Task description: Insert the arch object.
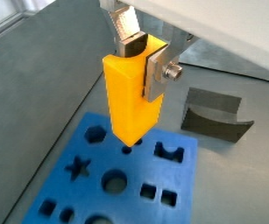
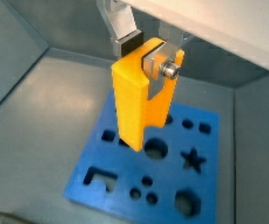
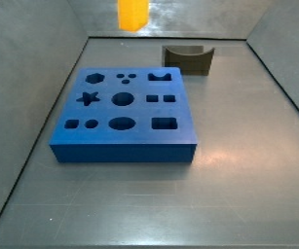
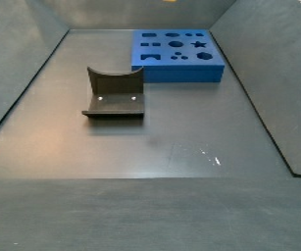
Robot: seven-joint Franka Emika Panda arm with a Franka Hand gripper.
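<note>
Hand, up over the blue slab [image 3: 126, 112], is pinching the orange arch [image 1: 133, 96], not the dark grey holder sitting on the desk [image 4: 153, 147] beside the slab, so the right piece is held.

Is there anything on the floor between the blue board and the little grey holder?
No. In a side view, only bare floor separates the blue board from the dark grey holder. The hand holds the orange piece.
</note>
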